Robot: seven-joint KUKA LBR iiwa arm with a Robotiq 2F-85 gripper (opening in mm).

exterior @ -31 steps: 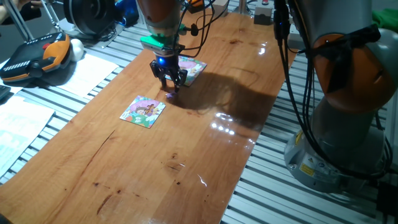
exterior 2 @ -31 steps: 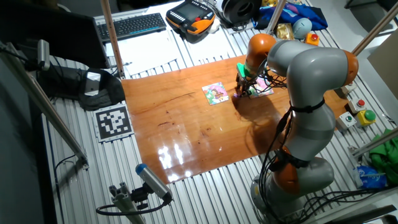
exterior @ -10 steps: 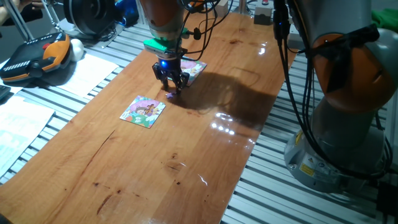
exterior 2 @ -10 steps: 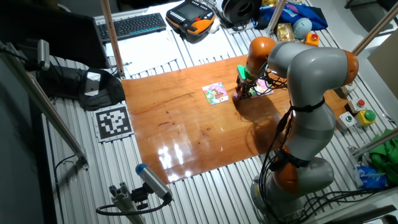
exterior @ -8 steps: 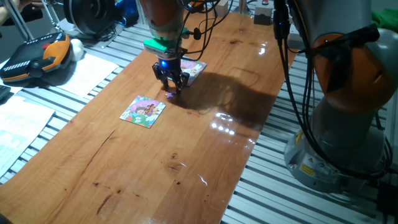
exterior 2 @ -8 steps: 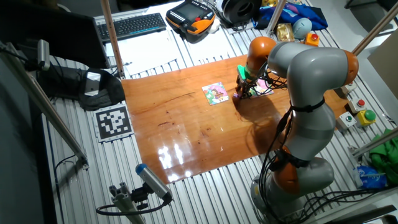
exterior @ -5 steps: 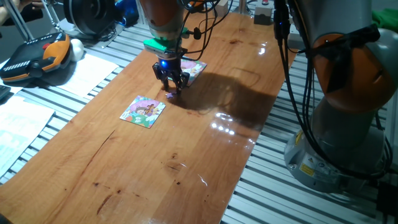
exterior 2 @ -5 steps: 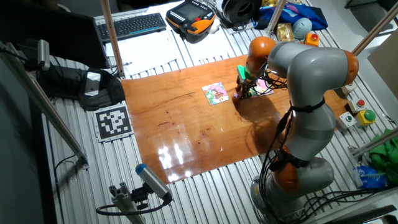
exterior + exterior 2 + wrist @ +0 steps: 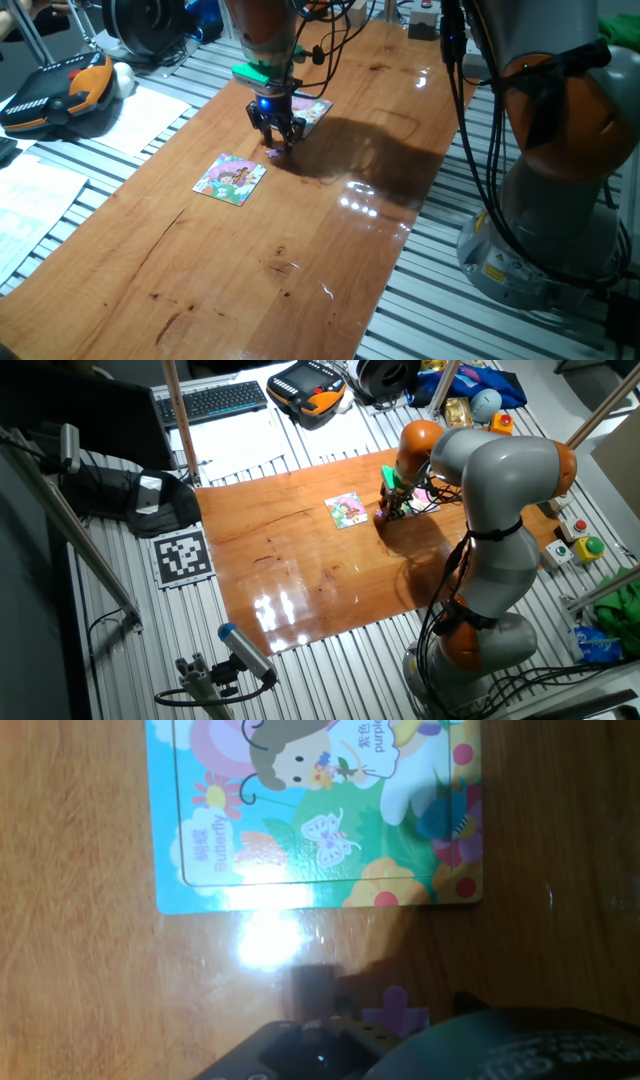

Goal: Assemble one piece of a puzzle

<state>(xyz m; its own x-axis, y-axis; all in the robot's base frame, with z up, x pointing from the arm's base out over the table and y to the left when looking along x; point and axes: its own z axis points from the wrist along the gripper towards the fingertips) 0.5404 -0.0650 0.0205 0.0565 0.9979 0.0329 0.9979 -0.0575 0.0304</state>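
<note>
We see the puzzle (image 9: 230, 179) lying flat on the wooden table (image 9: 300, 250), left of the gripper: a small square, green edges, pink-purple figure in the middle. In the other fixed view the puzzle (image 9: 347, 510) sits just left of the arm. Missing slot shows as a small brown gap beside the figure's head.

The gripper (image 9: 276, 143) is down at the tabletop, fingers pointing at the wood, apart from the puzzle. The piece (image 9: 272, 152) shows as a tiny purple speck right at the fingertips, on or just above the table. In the hand view the piece (image 9: 397, 1012) is lilac-purple with a rounded knob on its top edge; its lower part is hidden behind the dark finger (image 9: 520, 1040). We cannot tell whether the claw is clenched on it or just around it.

Past the gripper lies a second puzzle (image 9: 308, 109), with a blue border, a cartoon girl, a butterfly and flowers in the hand view (image 9: 320, 810). It is near the piece, not touching.
</note>
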